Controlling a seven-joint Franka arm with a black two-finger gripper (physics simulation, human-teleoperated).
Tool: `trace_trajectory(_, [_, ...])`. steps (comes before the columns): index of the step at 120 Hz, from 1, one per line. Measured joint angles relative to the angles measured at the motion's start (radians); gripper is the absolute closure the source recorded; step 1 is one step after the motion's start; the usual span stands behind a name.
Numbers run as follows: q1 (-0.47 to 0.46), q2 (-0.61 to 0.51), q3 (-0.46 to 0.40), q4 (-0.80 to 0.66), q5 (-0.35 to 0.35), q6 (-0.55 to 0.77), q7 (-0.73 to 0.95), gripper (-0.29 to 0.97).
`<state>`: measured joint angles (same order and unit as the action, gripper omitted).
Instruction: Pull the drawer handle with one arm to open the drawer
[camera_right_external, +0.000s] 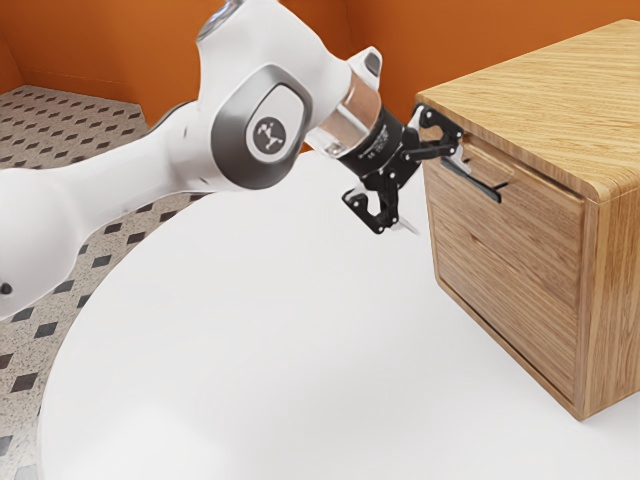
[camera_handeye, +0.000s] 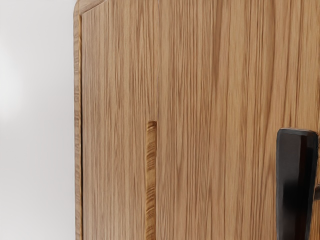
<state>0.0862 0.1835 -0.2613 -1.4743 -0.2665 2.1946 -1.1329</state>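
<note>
While my pincer (camera_right_external: 408, 170) hangs at the upper front corner of the cabinet (camera_right_external: 520, 290), its jaws stand spread wide and pinch nothing. The upper finger (camera_right_external: 441, 127) lies against or just beside the cabinet's top front edge; I cannot tell whether it touches. The lower finger (camera_right_external: 373, 212) hangs apart from the wood, above the table (camera_right_external: 280, 350). The handle (camera_right_external: 472, 178), a dark bar slanting across the drawer (camera_right_external: 535, 178), begins just beside the pincer on the exterior view's right, and its near end lies close to the pincer's linkage; contact cannot be confirmed. The drawer is the top section of the cabinet front, and its face appears level with the panel below it. In the wrist view, the oak front (camera_handeye: 210, 100) stands close before my hand, with a narrow groove (camera_handeye: 151, 180) in it and a dark bar (camera_handeye: 296, 185) beside that; the white table (camera_handeye: 35, 125) shows past the wood's rounded corner. My arm (camera_right_external: 150, 170) reaches in from the exterior view's left. The cabinet sits on the round white table at the exterior view's right, with a patterned floor (camera_right_external: 60, 130) and an orange wall (camera_right_external: 150, 40) beyond.
</note>
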Motion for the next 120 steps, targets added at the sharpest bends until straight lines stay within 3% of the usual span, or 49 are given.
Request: trace_trajectory(120, [-0.006,-0.084,0.011,-0.117,0.003,0.001,0.018,0.0])
